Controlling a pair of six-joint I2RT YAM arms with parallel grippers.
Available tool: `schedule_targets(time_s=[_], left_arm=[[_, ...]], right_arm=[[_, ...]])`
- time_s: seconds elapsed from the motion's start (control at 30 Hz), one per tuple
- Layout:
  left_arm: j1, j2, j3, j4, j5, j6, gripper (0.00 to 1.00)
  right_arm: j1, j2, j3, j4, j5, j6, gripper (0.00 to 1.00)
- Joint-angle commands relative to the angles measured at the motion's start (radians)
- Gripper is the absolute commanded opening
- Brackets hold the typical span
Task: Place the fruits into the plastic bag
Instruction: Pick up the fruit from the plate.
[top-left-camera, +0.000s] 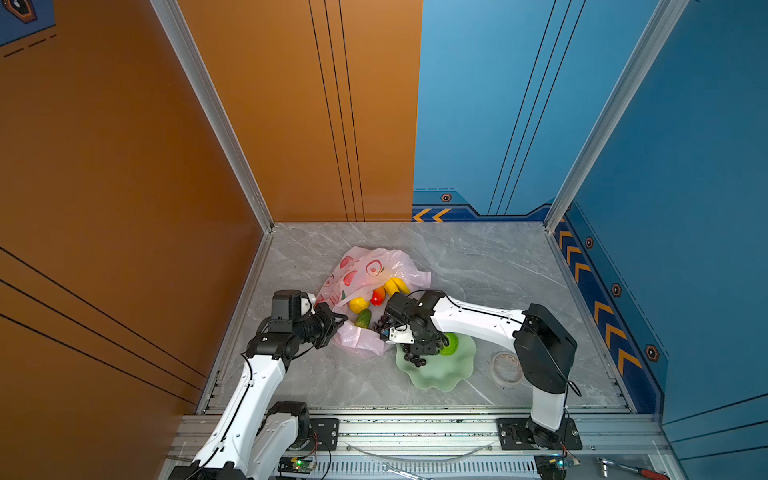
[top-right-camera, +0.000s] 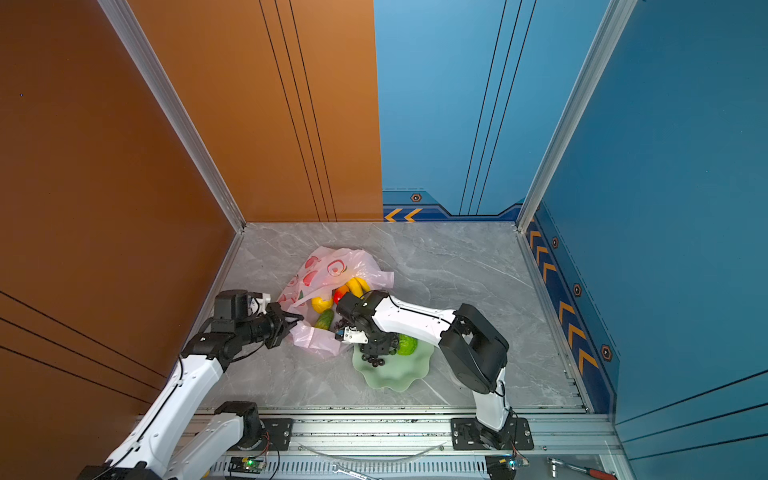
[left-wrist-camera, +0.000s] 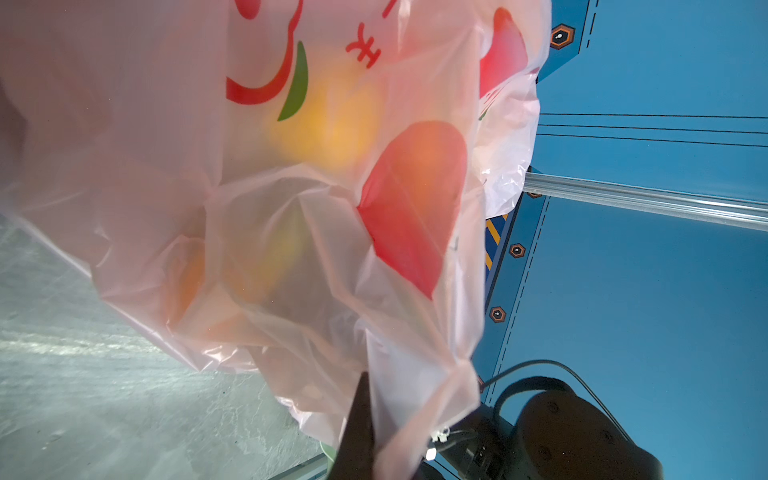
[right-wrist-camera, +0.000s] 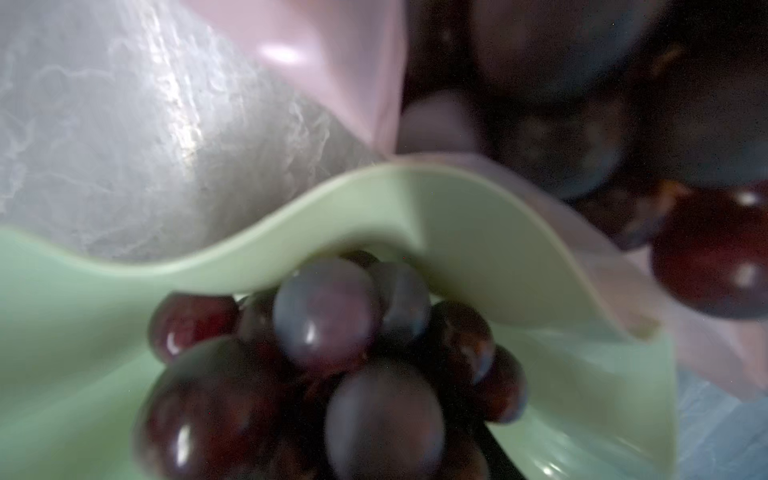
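Note:
The pale-pink plastic bag (top-left-camera: 365, 270) lies at mid-table with its mouth held up. My left gripper (top-left-camera: 341, 322) is shut on the bag's near edge (left-wrist-camera: 415, 395). Inside the mouth lie a yellow banana bunch (top-left-camera: 397, 286), a red-yellow mango (top-left-camera: 378, 296), a lemon (top-left-camera: 358, 304) and a green-orange fruit (top-left-camera: 363, 319). My right gripper (top-left-camera: 415, 347) is down on the pale green plate (top-left-camera: 449, 374), closed around the purple grapes (right-wrist-camera: 328, 316), which hide its fingers. A small green ball (top-left-camera: 451, 344) sits on the plate behind the gripper.
A clear tape roll (top-left-camera: 506, 368) lies right of the plate, beside the right arm's elbow. Orange and blue walls close in three sides of the grey marble table (top-left-camera: 478, 266). The bag's loose plastic touches the plate's left rim (right-wrist-camera: 478, 249).

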Motion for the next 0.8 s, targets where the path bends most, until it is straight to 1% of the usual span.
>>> schedule_targets(time_s=[0.0, 0.13, 0.2, 0.57, 0.77], left_arm=[[0.01, -0.006, 0.002, -0.015, -0.004, 0.012, 0.0], [0.009, -0.007, 0.001, -0.015, -0.007, 0.012, 0.0], [0.009, -0.007, 0.0, -0.015, -0.007, 0.014, 0.0], [0.01, -0.005, -0.007, -0.015, -0.01, 0.018, 0.0], [0.01, 0.001, -0.008, -0.015, -0.012, 0.023, 0.0]], right_arm=[[0.005, -0.06, -0.007, -0.008, 0.043, 0.028, 0.46], [0.006, -0.102, -0.037, 0.006, 0.049, 0.041, 0.46], [0.005, -0.12, -0.053, 0.017, 0.051, 0.046, 0.43], [0.002, -0.199, -0.085, 0.04, 0.049, 0.088, 0.43], [-0.016, -0.284, -0.092, 0.049, 0.019, 0.137, 0.44]])
